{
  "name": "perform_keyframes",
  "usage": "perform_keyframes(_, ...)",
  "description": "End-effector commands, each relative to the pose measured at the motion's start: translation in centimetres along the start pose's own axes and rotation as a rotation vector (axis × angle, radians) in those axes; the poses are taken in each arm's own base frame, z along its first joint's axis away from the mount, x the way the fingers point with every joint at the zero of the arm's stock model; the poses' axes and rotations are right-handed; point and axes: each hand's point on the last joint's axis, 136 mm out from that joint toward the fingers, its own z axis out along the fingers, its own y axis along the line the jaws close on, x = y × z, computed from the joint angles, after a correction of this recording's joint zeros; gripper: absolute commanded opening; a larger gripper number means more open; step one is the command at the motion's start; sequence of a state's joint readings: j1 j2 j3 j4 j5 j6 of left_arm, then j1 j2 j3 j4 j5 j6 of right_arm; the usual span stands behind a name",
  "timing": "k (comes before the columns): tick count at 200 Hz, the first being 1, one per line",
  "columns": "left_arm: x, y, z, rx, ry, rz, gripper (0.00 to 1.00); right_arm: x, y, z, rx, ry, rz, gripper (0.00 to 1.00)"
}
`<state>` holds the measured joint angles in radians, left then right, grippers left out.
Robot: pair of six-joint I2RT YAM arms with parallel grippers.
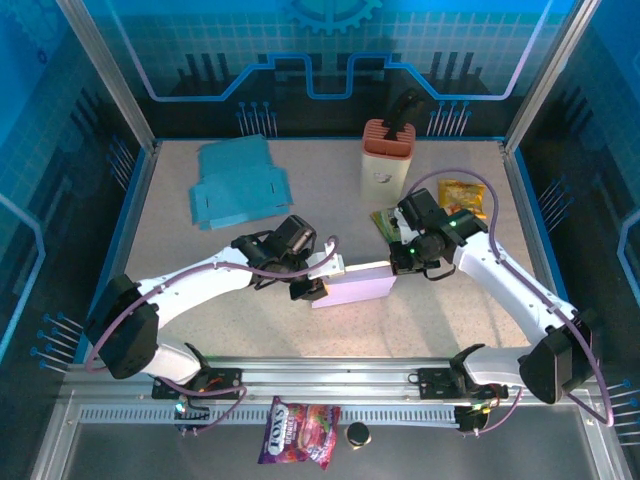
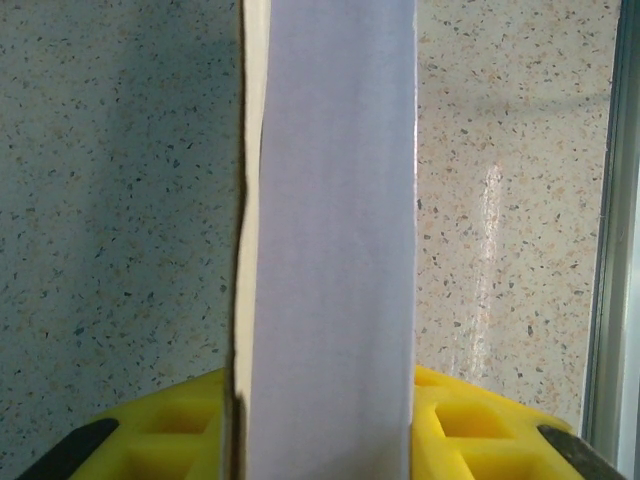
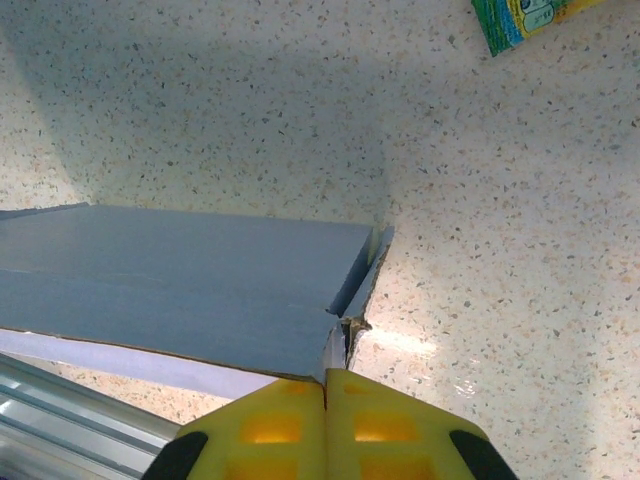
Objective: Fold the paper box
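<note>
Over the table point(image 1: 480, 300), from the top camera, the lavender paper box point(image 1: 355, 288) lay near the middle, long side across, between the two arms. At its left end sat the left gripper point(image 1: 318, 280), and at its right end the right gripper point(image 1: 398, 262). Toward the far left rested a stack of flat blue cardboard point(image 1: 238, 182). An orange-and-white container point(image 1: 387, 158) stood at the far centre, with a yellow packet point(image 1: 462, 196) to its right and a green packet point(image 1: 383, 222) just behind the right gripper. A candy bag point(image 1: 298, 432) lay off the table, in front of the arm bases.

From the left wrist, a pale panel of the box point(image 2: 335, 240) ran straight up the frame between the yellow pads point(image 2: 170, 425), which met it on both sides, so this claw was clamped narrowly on the box.

From the right wrist, the yellow fingers point(image 3: 270, 425) were pressed flat together with no gap. Their tips sat against the box's near corner, where a small flap point(image 3: 368, 280) stood slightly open. Whether any paper was pinched between them could not be told. The green packet's corner point(image 3: 520, 20) showed at the far edge.
</note>
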<state>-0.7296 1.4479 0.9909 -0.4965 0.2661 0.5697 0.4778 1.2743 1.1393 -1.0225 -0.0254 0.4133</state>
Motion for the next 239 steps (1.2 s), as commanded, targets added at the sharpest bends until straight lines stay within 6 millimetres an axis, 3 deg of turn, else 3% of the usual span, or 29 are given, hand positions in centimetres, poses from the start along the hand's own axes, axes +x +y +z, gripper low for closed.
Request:
perform_keyframes(1, 0.2, 0.0, -0.1, 0.013, 0.003, -0.036, 0.20, 1.4, -0.2, -0.6, 0.004, 0.030, 0.022, 0.00)
perform_keyframes(102, 0.1, 0.0, -0.2, 0.006, -0.007, -0.045, 0.25, 1.8, -1.0, 1.0, 0.059, -0.007, 0.003, 0.00)
perform_keyframes(165, -0.1, 0.8, -1.4, -0.055, -0.061, -0.099, 0.49, 1.7, -1.2, 0.9, 0.117, -0.051, 0.002, 0.00)
perform_keyframes(239, -1.0, 1.7, -6.0, -0.212, -0.248, -0.295, 0.68, 1.2, 0.0, 0.5, 0.138, -0.073, 0.029, 0.00)
